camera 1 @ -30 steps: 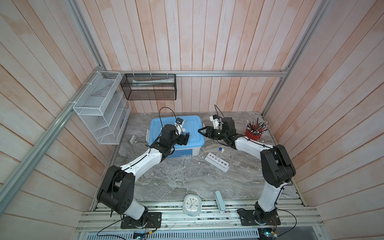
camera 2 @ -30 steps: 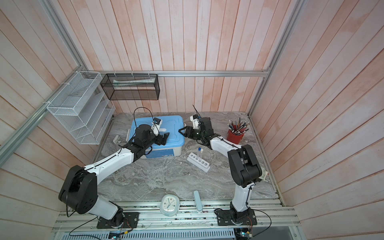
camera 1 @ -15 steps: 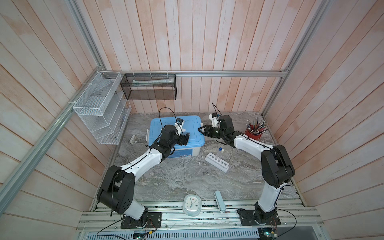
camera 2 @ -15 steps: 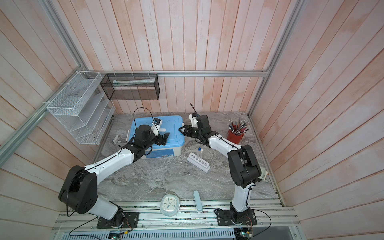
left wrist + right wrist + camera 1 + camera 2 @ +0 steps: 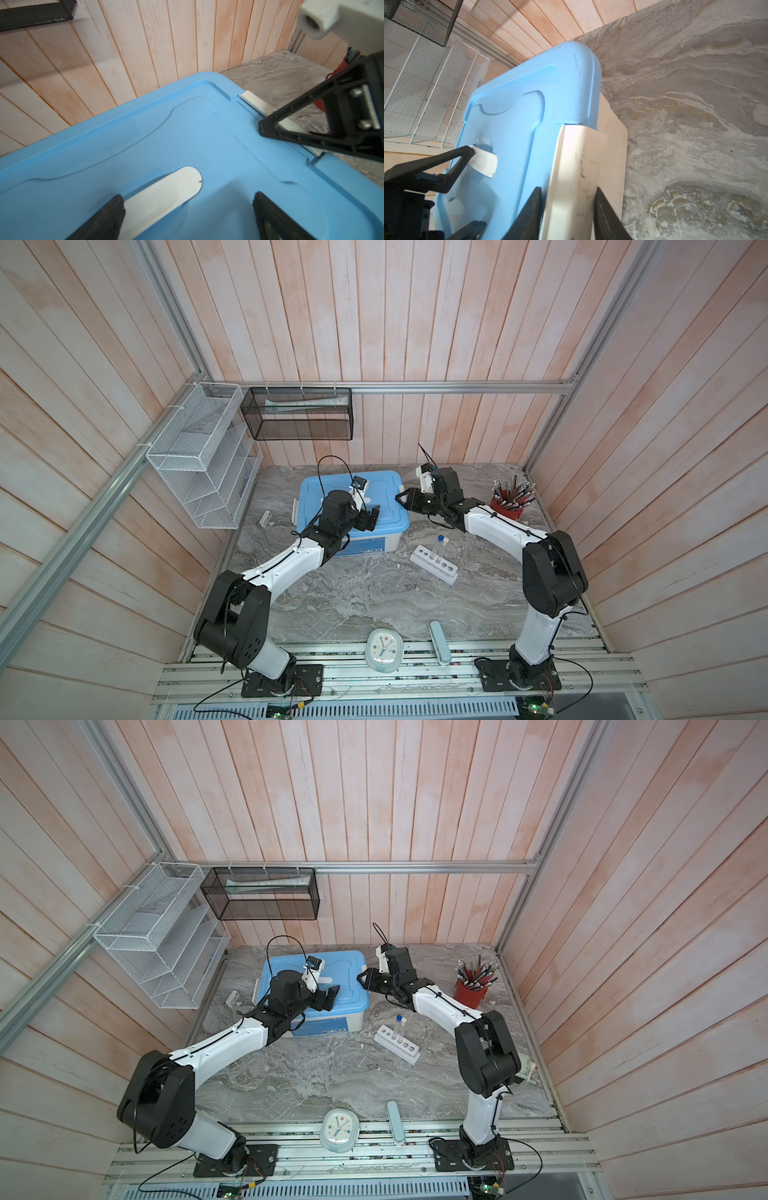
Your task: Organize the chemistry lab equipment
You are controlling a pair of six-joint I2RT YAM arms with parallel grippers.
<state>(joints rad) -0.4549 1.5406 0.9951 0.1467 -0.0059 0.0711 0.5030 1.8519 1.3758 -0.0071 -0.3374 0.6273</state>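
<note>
A white six-hole rack (image 5: 434,569) (image 5: 397,1045) stands on the marble table, right of the box, with two thin clear tubes (image 5: 438,546) (image 5: 400,1027) upright in it, one blue-capped, one white-capped. The blue-lidded storage box (image 5: 384,489) (image 5: 351,965) sits at the back. My right gripper (image 5: 568,189) (image 5: 401,497) is at the box's right end with its fingers pressed on both sides of the white latch (image 5: 577,158). My left gripper (image 5: 188,196) (image 5: 370,516) hovers open just over the lid (image 5: 145,135), beside the white handle (image 5: 166,191).
A red cup of pens (image 5: 509,506) stands at the back right. A round white clock (image 5: 384,649) and a pale blue case (image 5: 439,643) lie at the front edge. A white wire shelf (image 5: 203,460) and a black mesh basket (image 5: 299,414) hang on the walls. A small white piece (image 5: 266,516) lies left of the box.
My right gripper has stayed at the box's right end and its jaws have narrowed onto the white latch. The left arm has stayed still.
</note>
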